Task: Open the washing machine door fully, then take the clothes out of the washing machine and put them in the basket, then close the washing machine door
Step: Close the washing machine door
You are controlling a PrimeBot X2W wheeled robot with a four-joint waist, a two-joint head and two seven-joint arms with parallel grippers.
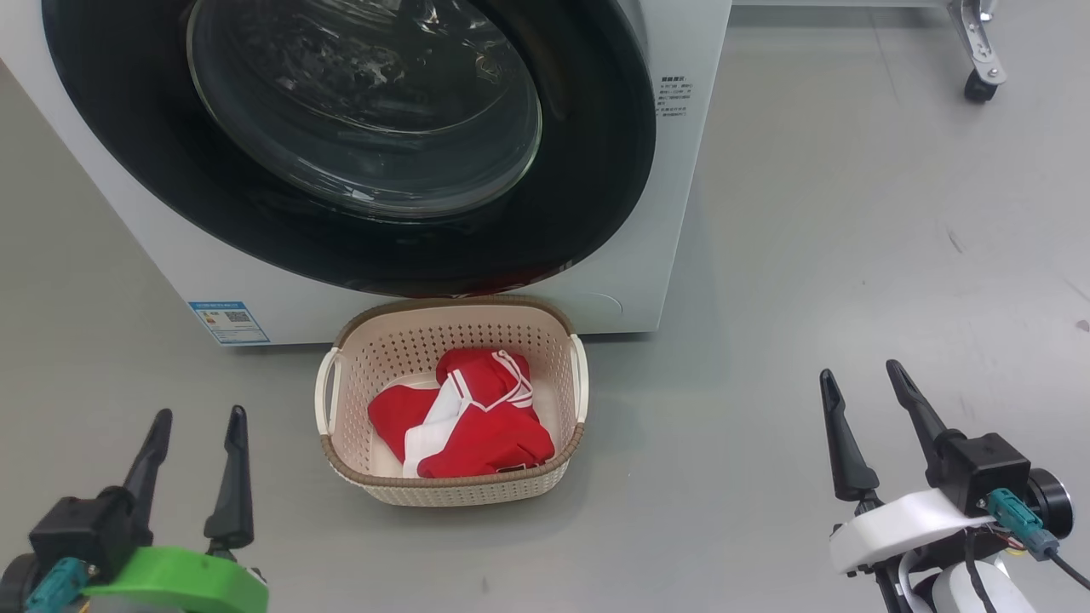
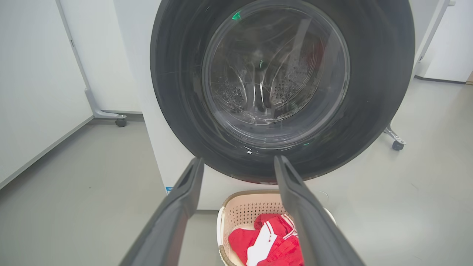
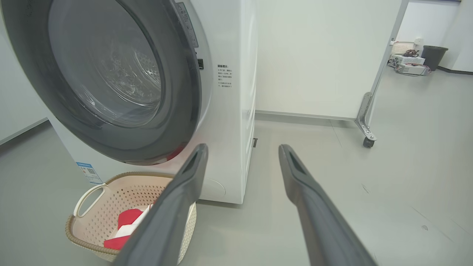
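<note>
The white washing machine (image 1: 673, 213) stands at the top of the head view, and its round black door (image 1: 596, 170) with the clear glass bowl lies flat against the front. Below the door, the cream basket (image 1: 387, 349) sits on the floor with the red clothes (image 1: 477, 417) with white trim inside. My left gripper (image 1: 197, 417) hovers open and empty at the lower left, left of the basket. At the lower right my right gripper (image 1: 860, 375) is open and empty too. The left wrist view faces the door (image 2: 184, 74) above the basket (image 2: 244, 210) and clothes (image 2: 271, 244). The right wrist view has door (image 3: 184, 92), basket (image 3: 122, 192) and clothes (image 3: 127, 218) to its left.
A blue label sticker (image 1: 228, 322) marks the machine's lower left corner. White partition panels on castor wheels (image 1: 979, 85) stand behind and to the right of the machine. Grey floor spreads wide to the right of the basket. A bin and boxes (image 3: 417, 55) sit far off.
</note>
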